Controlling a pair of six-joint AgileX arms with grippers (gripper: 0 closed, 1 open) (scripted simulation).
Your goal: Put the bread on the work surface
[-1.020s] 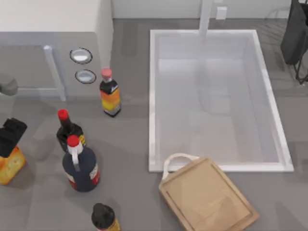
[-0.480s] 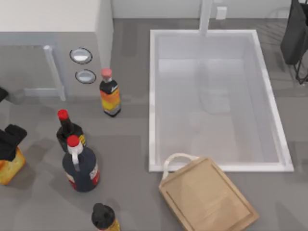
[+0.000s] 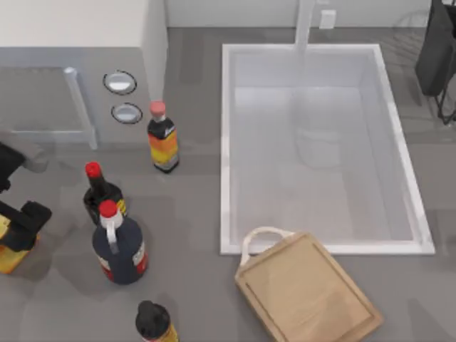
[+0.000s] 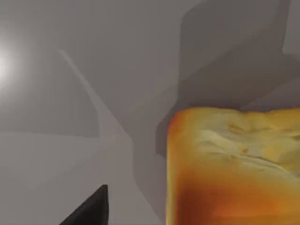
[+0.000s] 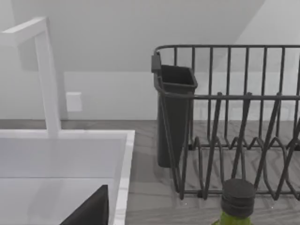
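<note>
The bread (image 3: pixel 7 256) is a golden-yellow chunk with an orange-brown crust, lying at the table's far left edge. My left gripper (image 3: pixel 20 222) hangs right over it, open, and covers most of it from above. In the left wrist view the bread (image 4: pixel 234 164) looms close, with one dark fingertip (image 4: pixel 91 211) beside it and grey table between them. The work surface (image 3: pixel 306 292), a tan wooden cutting board with a white loop handle, lies at the front, right of centre. My right gripper (image 3: pixel 436 53) stays parked at the front right, open.
Two dark red-capped bottles (image 3: pixel 117 246) and an orange-labelled bottle (image 3: pixel 163 139) stand between the bread and the board. A black-capped bottle (image 3: pixel 153 322) is at the front edge. A white sink (image 3: pixel 226 142) fills the middle right. A wire dish rack (image 5: pixel 225 122) stands at the back right.
My left gripper has moved toward the table's front edge, coming over the bread and covering more of it. The bread, board and right arm have not moved.
</note>
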